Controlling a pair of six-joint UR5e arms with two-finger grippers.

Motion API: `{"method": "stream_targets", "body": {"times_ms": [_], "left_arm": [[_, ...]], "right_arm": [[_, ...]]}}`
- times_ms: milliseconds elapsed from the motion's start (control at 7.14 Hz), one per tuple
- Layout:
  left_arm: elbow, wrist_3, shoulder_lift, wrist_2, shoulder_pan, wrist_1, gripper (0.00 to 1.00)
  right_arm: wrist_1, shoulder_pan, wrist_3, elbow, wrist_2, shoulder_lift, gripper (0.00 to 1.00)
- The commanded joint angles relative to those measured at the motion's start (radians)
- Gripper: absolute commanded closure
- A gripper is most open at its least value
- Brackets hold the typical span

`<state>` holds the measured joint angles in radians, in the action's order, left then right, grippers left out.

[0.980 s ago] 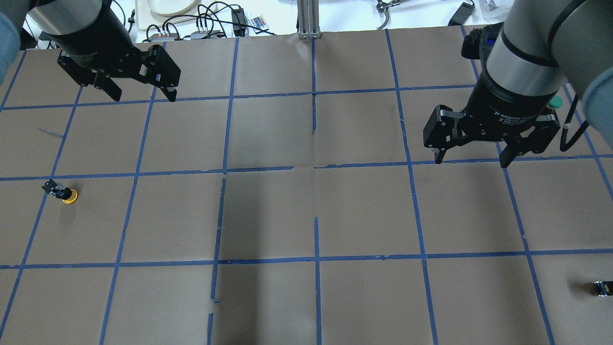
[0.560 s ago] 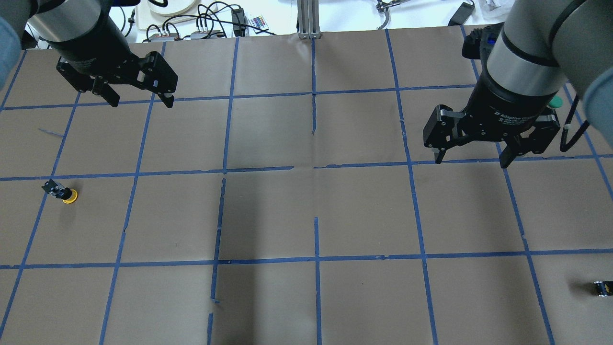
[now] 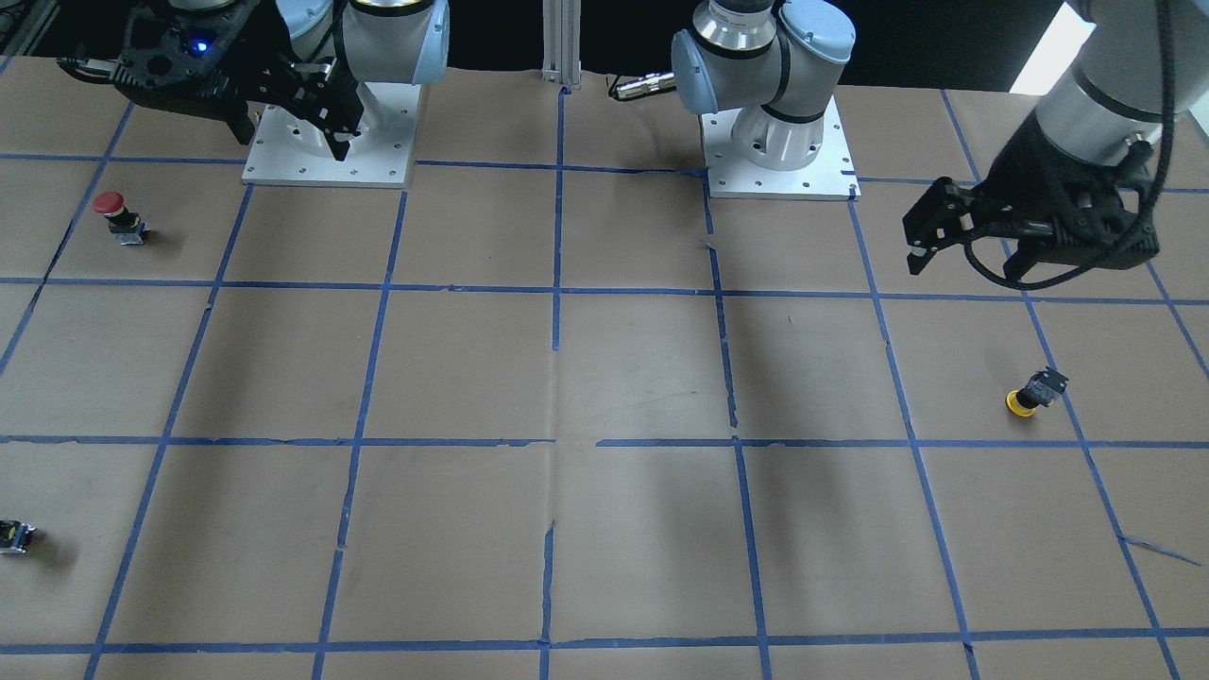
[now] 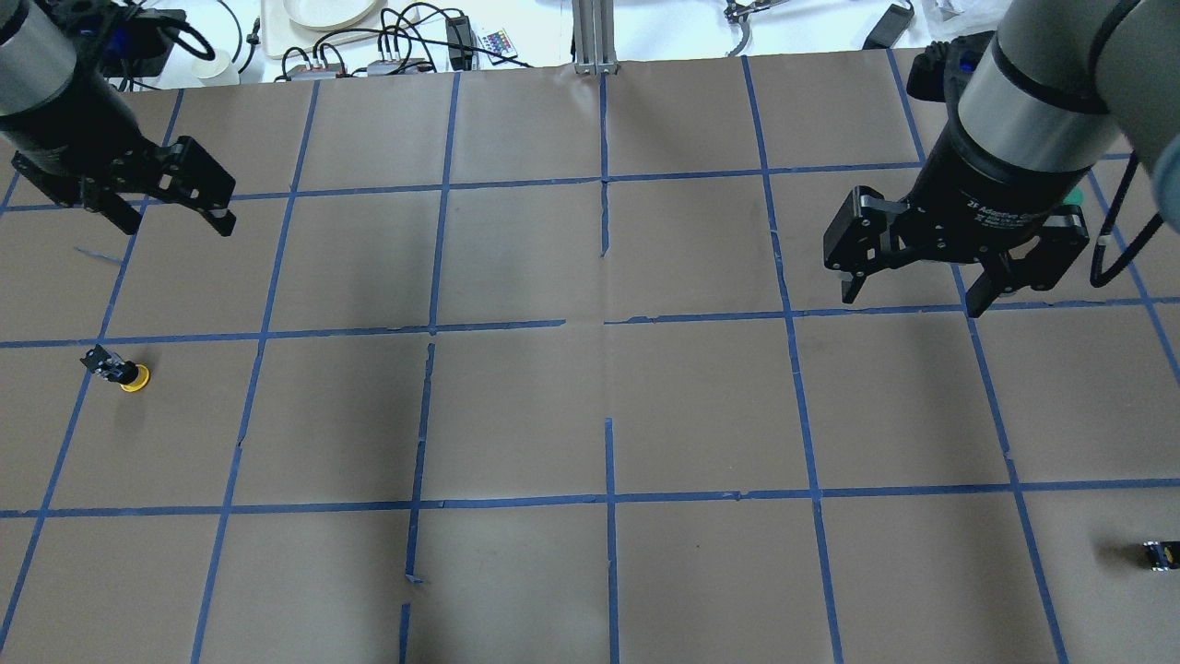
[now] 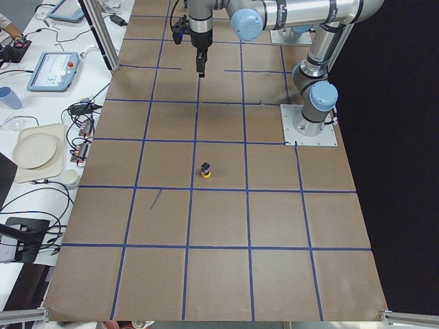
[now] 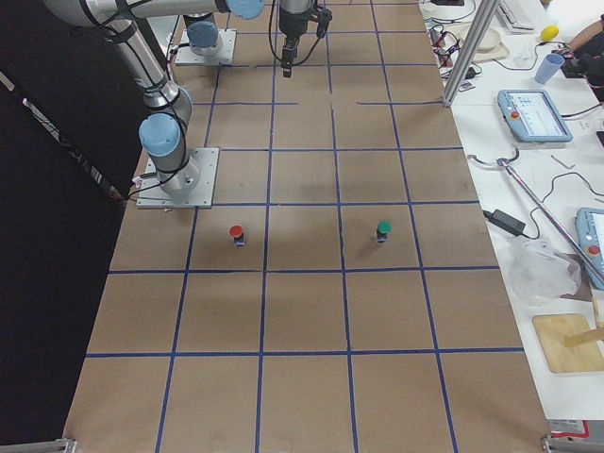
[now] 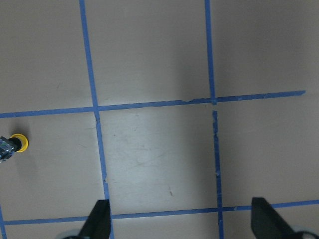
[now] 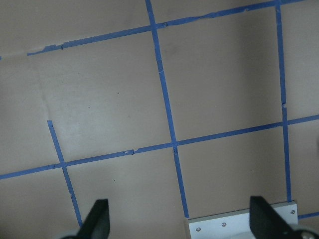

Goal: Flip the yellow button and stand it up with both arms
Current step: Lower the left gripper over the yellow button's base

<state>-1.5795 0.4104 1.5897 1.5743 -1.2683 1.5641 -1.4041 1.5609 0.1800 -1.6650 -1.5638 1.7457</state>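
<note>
**A:** Where is the yellow button (image 4: pixel 120 371)?

**B:** Far out on the robot's left side of the bench (image 4: pixel 590 415), just beside a blue tape line. In each view the yellow cap meets the paper and the dark base shows beyond it. I judge it is upside down, resting on its cap. Nothing touches it.

**A:** And the nearest fingers?

**B:** The left fingers (image 4: pixel 218 210) hang high over the bench, well apart from the button. They are spread wide and hold nothing. The left wrist view catches the button only at its very edge.

**A:** The other arm?

**B:** The right fingers (image 4: pixel 979 295) are just as wide and empty, over the opposite half of the bench. The red button (image 3: pixel 118 215) and the green button (image 6: pixel 383 230) are on that side, and neither of them is the target.

**A:** So which step is this?

**B:** The approach, I'd say. No grasp has been made and the flip is not begun. The next move probably calls for the left fingers to centre over the button and come down around the dark base. They would then lift it so the right fingers can take it for the turn-over.
</note>
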Motion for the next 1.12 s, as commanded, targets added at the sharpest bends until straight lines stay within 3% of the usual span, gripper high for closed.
{"method": "stream_targets", "body": {"times_ms": [0,560,840,980], "left_arm": [[-0.008,0.262,0.059,-0.007,0.119,-0.042,0.0],[-0.029,0.835,0.22,-0.003,0.311,-0.201,0.0],[-0.056,0.992,0.298,0.003,0.328,-0.374,0.0],[-0.106,1.086,0.35,0.009,0.345,-0.532,0.0]], "right_arm": [[0.007,-0.008,0.001,-0.004,-0.002,0.002,0.0],[-0.001,-0.007,0.007,-0.006,-0.012,0.002,0.0],[0.007,-0.01,0.003,-0.006,-0.013,0.003,0.0],[0.004,-0.01,0.003,-0.006,-0.013,0.005,0.0]]}}
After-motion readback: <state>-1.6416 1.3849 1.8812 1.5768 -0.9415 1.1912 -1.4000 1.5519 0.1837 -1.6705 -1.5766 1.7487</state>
